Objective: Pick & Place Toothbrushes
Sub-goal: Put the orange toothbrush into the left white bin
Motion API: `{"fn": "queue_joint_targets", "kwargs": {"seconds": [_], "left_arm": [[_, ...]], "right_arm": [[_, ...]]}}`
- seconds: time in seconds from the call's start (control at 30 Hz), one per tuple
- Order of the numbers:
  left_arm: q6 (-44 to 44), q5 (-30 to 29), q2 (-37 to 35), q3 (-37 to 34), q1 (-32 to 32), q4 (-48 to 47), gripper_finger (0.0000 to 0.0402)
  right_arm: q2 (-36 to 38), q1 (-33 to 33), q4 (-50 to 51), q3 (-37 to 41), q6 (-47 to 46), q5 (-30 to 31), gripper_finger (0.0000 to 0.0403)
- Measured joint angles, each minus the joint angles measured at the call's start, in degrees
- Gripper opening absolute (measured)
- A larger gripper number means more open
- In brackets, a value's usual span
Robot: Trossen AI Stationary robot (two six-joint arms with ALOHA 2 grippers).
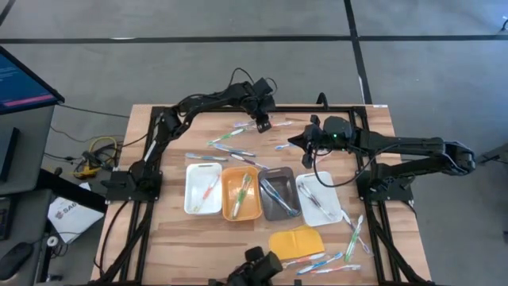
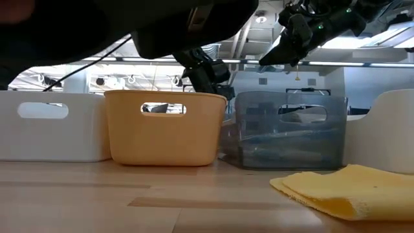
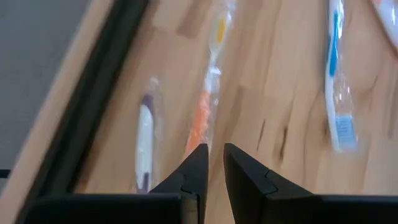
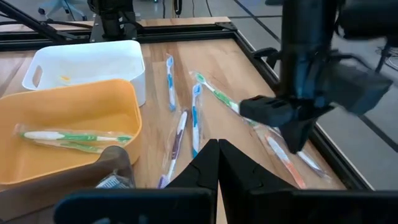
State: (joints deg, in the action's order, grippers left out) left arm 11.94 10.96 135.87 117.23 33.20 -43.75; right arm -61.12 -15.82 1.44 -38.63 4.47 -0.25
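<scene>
Loose wrapped toothbrushes point(image 1: 230, 141) lie flat on the far middle of the table. My left gripper point(image 1: 263, 123) hangs over them, pointing steeply down, its fingers a narrow gap apart with nothing between them point(image 3: 214, 165). Just beyond its fingertips lies an orange-handled toothbrush point(image 3: 202, 118), with a purple-and-white one point(image 3: 144, 143) and a blue one point(image 3: 336, 81) to either side. My right gripper point(image 1: 290, 145) waits in the air beside it, shut and empty point(image 4: 214, 152). More toothbrushes point(image 1: 349, 230) lie near the table's right front.
Four trays stand in a row mid-table: white point(image 1: 190, 191), orange point(image 1: 226, 199) holding green toothbrushes point(image 4: 74, 137), grey point(image 1: 266, 208), and white point(image 1: 337, 213). A yellow pad point(image 1: 295, 238) lies in front of them. The black frame rail point(image 3: 93, 93) runs close behind the left gripper.
</scene>
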Motion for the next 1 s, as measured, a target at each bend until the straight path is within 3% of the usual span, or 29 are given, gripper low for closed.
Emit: {"fn": "queue_joint_targets", "kwargs": {"seconds": [0.37, 0.57, 0.67, 0.9, 1.0], "left_arm": [[-1.6, 3.0, -0.5, 0.6, -1.0, -4.3, 0.0077], [-0.4, 2.7, 0.0, 1.0, -0.5, -4.9, 0.0079], [-0.3, 3.8, -0.8, 0.9, -1.0, -8.3, 0.0079], [1.9, 11.8, -10.7, -3.5, -3.2, -7.3, 0.0077], [2.0, 13.1, -16.8, -10.0, -4.1, -3.5, 0.0077]], "right_arm": [[0.0, -0.1, 0.8, 0.0, 0.2, 0.2, 0.0], [0.0, -3.1, 0.7, 0.0, 4.8, 0.7, 0.0], [0.0, -5.5, 0.7, 0.0, -0.1, 1.1, 0.0], [-6.8, -13.2, -2.0, -0.6, 3.5, 1.6, 0.0007], [-12.8, -17.5, -2.7, -3.9, 5.0, -2.7, 0.0026]]}}
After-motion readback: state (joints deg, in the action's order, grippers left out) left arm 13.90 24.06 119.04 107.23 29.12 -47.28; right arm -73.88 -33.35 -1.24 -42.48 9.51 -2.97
